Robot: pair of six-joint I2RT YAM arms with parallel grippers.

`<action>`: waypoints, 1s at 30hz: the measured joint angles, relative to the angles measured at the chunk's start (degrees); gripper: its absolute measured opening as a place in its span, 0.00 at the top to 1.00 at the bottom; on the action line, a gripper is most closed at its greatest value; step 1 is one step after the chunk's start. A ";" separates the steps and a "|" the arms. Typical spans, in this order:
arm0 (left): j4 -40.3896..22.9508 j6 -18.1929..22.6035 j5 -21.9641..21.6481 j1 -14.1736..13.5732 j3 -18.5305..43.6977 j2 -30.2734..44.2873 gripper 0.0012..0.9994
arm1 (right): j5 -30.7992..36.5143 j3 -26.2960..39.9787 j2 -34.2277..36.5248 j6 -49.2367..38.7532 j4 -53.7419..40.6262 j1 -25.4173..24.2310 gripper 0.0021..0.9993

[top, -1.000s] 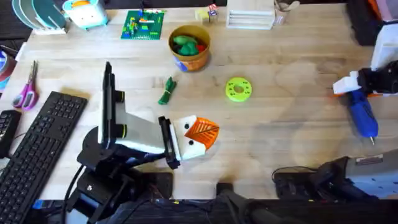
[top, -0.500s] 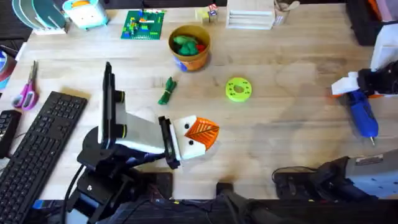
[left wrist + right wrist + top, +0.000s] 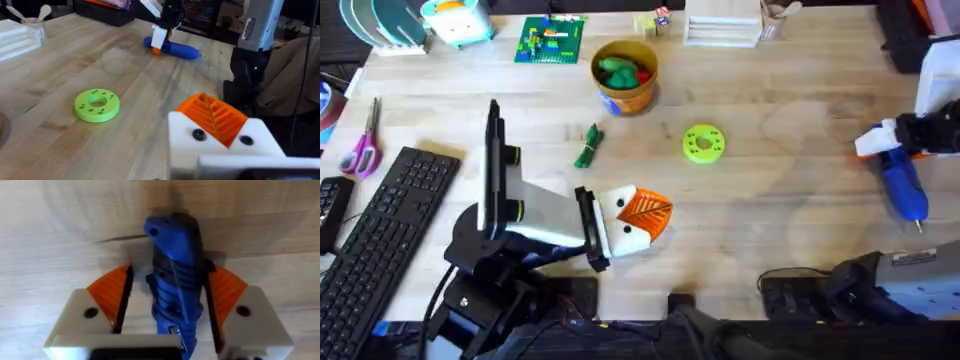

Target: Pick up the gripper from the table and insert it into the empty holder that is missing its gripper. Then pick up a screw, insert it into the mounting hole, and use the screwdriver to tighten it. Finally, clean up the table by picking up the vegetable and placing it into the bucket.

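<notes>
Overhead and wrist views of the two-arm bench during the fastening stage. The right tool (image 3: 892,140) sits at the far right of the tabletop (image 3: 790,220), its orange pads either side of the upper body of the screwdriver (image 3: 902,182); in the right wrist view the right pad appears to touch the blue casing while a narrow gap shows at the left pad, so the tool is closing around the screwdriver and a firm grasp cannot be confirmed. The screwdriver lies flat on the tabletop with its bit pointing toward the near edge. The left tool (image 3: 642,220) rests low at near centre; an orange gripper (image 3: 212,117) is seated on each white holder (image 3: 220,147), which suggests the insertion step is done. Whether the left tool is released or clenched cannot be told. Dark fasteners show in the holders' faces, but whether the mounting screw is in place cannot be judged. Left to do, by this evidence: lifting the screwdriver, tightening, and clearing up. The vegetable (image 3: 589,147) lies on the tabletop left of the green ring (image 3: 703,143), near the bucket (image 3: 625,75), which holds other toy foods.
</notes>
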 joint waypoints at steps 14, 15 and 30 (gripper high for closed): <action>0.00 0.00 0.02 0.00 0.00 0.02 0.99 | 0.66 0.00 -0.01 -0.85 1.14 -0.43 0.88; 0.00 0.02 0.00 0.00 0.00 0.02 0.99 | 0.66 0.00 0.03 -0.83 1.14 -0.43 0.91; 0.00 0.02 0.00 0.00 0.00 0.00 0.99 | 0.66 -0.04 0.37 -0.81 4.29 -0.41 0.92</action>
